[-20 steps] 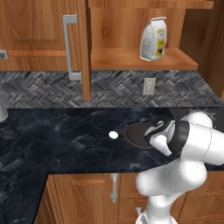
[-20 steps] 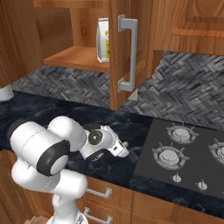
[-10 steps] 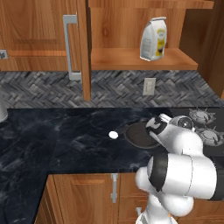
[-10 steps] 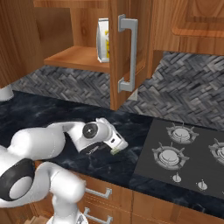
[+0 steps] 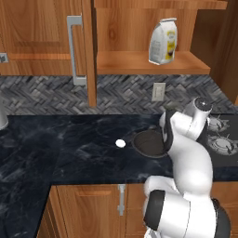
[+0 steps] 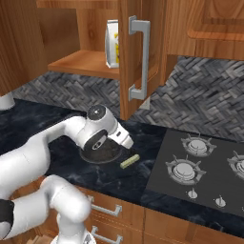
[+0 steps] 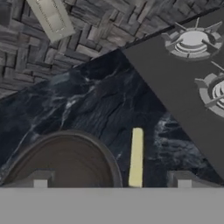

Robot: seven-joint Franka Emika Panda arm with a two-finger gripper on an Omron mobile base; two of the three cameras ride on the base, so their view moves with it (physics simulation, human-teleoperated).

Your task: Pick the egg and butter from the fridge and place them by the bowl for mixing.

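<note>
Pale yellow butter (image 7: 136, 157) lies on the counter (image 7: 87, 109) beside the bowl (image 7: 65, 162); soft and greasy, I judge, best pinched across its long sides. My hand (image 7: 112, 178) stands spread, empty.

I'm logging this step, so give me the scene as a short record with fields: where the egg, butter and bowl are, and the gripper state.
egg: on the dark counter, left of the bowl, apart from it
butter: flat on the counter between bowl and stove
bowl: on the counter, partly behind the arm
gripper: open, above the butter, holding nothing
shelf: white and yellow bag in the open cabinet
</note>
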